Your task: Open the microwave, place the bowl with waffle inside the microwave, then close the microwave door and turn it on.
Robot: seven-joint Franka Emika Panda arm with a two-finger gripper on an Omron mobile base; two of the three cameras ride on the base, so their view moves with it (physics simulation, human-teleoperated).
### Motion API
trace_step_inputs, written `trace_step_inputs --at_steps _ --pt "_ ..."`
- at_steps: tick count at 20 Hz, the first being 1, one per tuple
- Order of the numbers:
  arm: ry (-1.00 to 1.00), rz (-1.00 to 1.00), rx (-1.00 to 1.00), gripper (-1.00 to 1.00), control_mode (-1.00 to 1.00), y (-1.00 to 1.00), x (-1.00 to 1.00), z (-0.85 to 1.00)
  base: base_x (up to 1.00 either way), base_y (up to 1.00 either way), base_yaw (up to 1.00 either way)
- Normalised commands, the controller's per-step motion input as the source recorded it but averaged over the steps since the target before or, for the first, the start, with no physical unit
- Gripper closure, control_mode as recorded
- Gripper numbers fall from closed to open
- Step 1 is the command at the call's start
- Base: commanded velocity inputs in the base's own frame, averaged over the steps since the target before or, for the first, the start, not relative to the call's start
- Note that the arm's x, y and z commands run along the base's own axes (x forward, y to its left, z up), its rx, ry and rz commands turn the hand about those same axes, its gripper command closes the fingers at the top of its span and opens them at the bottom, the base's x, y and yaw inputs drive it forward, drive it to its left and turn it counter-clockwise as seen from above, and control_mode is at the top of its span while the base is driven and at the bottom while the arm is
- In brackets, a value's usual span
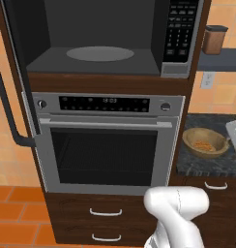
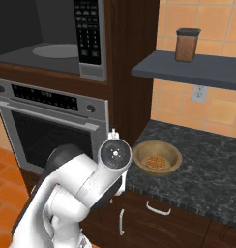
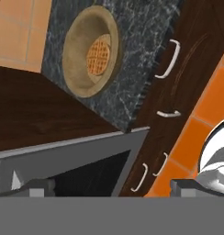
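A: Status of the wide black-and-silver built-in microwave [image 1: 105,38]?

B: Open. Grey cavity exposed, round turntable [image 1: 100,53] bare. Its door, dark glass w/ long black bar handle [image 1: 8,106], is swung out to the left of the cavity. Step one reads as done.

A: Load?

B: Not moved yet. Round shallow tan-brown wooden bowl [image 2: 157,158] sits on the dark speckled stone counter [image 2: 207,164], lower than the microwave and off to its right, past the dark wood cabinet column [image 2: 132,63]. Small orange-tan grid-patterned waffle [image 2: 154,162] lies inside, approx. centre. Hand cam confirms: bowl upright, waffle in it, about mid-depth on the counter.

A: Two-finger gripper [image 3: 112,188]?

B: Released, jaws spread wide, nothing between them. Only the dark tips show, at the bottom of the hand cam. It's below and right of the microwave, close to the bowl but apart from it; no contact. It looks down on the bowl from the side.

A: Anything else nearby?

B: Silver oven w/ two knobs [image 1: 108,140] directly under the microwave, shut. Brown cylindrical canister w/ dark lid [image 2: 186,45] on the grey shelf [image 2: 187,70] to the microwave's right. Neither is in the way, in my judgement.

A: Remaining?

B: Most of it. Grasp bowl, lift to cavity, set on turntable, shut door, press keypad [image 1: 180,29]. Est. one of four steps complete.
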Motion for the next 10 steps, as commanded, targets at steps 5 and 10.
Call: trace_step_inputs --at_steps 5,10 --pt "0.27 0.14 0.0 -1.0 -1.0 -1.0 0.1 -0.01 0.0 0.0 0.0" --pt "0.13 0.09 0.0 -1.0 -1.0 -0.9 0.43 -0.12 0.0 0.0 0.0"
